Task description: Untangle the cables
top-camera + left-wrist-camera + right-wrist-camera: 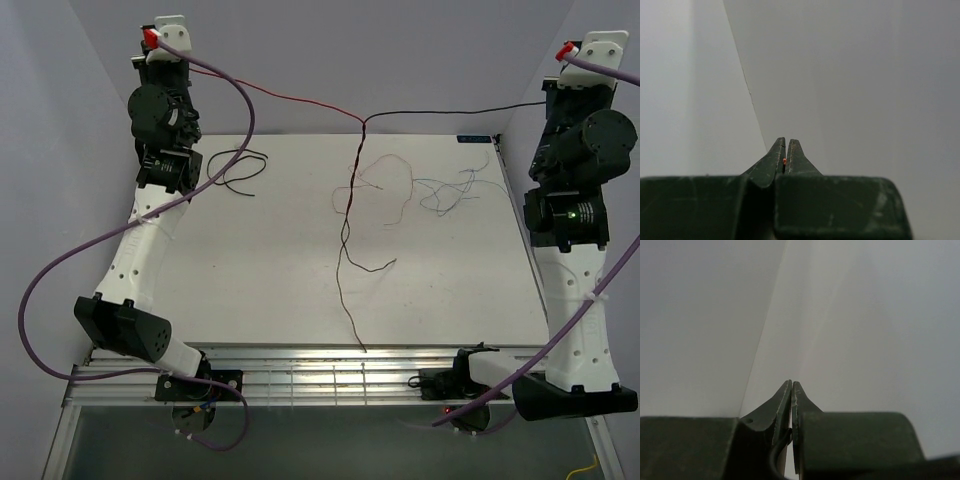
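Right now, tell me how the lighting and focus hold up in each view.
Top external: even, soft light, sharp; glare only on the metal rail at the near edge; pale cables faint against the white table. Left wrist: left tool dark, underlit, red cable just a speck. Right wrist: right tool likewise dark, background featureless.

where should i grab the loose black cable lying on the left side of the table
Probably near a free end, from straight above with the jaws across it: the black cable lies flat on the table in an open curl, nothing crossing it.
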`<control>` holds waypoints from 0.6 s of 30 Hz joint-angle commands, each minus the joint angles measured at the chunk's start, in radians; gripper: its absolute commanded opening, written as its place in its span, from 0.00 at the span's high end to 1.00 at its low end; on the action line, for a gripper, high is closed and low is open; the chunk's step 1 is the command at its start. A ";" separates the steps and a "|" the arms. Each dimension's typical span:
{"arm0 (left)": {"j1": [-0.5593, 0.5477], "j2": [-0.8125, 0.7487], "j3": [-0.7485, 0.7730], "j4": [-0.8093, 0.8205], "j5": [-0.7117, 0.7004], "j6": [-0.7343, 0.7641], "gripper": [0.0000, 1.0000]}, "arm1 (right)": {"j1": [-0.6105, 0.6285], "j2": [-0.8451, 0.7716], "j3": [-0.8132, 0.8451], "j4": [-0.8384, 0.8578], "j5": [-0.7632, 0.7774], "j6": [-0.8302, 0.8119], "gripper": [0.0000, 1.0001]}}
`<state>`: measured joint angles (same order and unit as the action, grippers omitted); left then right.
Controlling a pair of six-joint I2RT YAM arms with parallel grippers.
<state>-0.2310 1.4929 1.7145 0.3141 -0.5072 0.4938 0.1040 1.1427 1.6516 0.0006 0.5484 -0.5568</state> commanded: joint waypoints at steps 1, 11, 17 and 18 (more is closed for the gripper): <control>0.016 -0.056 -0.006 0.006 0.055 0.019 1.00 | -0.010 0.032 0.066 -0.026 -0.053 0.035 0.92; 0.025 -0.092 0.026 -0.188 0.266 -0.194 1.00 | -0.010 -0.015 -0.060 -0.088 -0.333 0.205 0.92; 0.024 -0.128 0.085 -0.282 0.596 -0.481 1.00 | -0.010 -0.101 -0.312 -0.030 -0.531 0.517 0.92; 0.024 -0.132 0.091 -0.280 0.631 -0.513 1.00 | -0.010 -0.106 -0.375 -0.025 -0.538 0.546 0.92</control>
<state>-0.2111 1.4361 1.7561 0.0742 -0.0837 0.1570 0.0982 1.0519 1.3788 -0.0658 0.1436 -0.2001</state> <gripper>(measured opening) 0.036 0.080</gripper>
